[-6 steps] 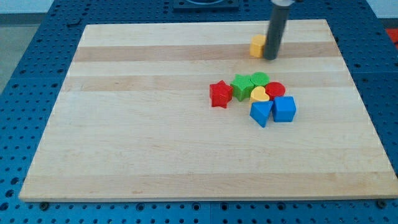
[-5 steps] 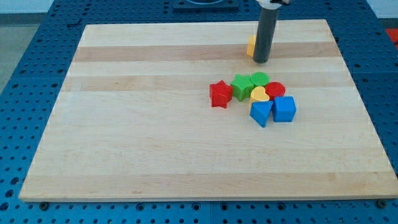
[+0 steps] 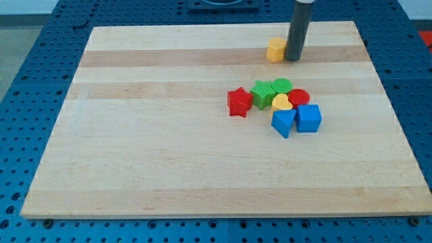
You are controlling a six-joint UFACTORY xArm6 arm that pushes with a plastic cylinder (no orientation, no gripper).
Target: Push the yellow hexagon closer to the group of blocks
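The yellow hexagon (image 3: 275,50) lies near the board's top edge, right of centre. My tip (image 3: 294,59) stands right beside it on its right, touching or nearly so. Below them sits the group: a red star (image 3: 238,102), a green block (image 3: 262,94), a second green block (image 3: 282,86), a red round block (image 3: 299,97), a yellow heart (image 3: 282,102), a blue block (image 3: 283,123) and a blue cube (image 3: 309,117). A bare gap of board separates the hexagon from the group.
The wooden board (image 3: 169,148) lies on a blue perforated table (image 3: 27,101). The board's top edge runs just above the hexagon and the rod.
The rod swung left in front of the hexagon, then back to its right side. The hexagon has shifted slightly left. The group has not moved.
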